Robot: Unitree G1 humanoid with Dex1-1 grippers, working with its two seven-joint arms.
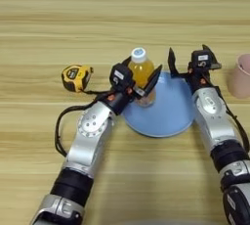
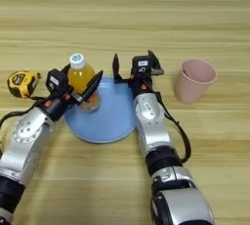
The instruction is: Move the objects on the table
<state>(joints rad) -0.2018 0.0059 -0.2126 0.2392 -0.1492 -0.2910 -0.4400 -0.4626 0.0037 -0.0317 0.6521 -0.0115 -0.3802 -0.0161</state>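
bottle: the orange-juice bottle (image 1: 141,75) with its white cap stood upright on the near-left part of the blue plate (image 1: 168,114), touching its surface.
left gripper: the left gripper (image 1: 140,83) was at the bottle, one black finger to the bottle's left and the other slanting across its right side; the fingers looked closed around the body, grasping it, though contact on the far side was hidden.
right gripper: the right gripper (image 2: 133,68) hovered over the far edge of the plate, fingers spread apart and holding nothing.
cup: the pink cup (image 2: 194,80) stood upright on the tabletop (image 1: 122,9), well to the right of the plate.
tape measure: the yellow-black tape measure (image 1: 77,77) lay on the tabletop left of the bottle, near the left arm.
step in hand: judging by the pose, the bottle was either being set on the plate or about to be lifted from it; which one could not be told.
next move: a lift would call for a firm hold and a straight rise; a release would call for opening without tipping the bottle.
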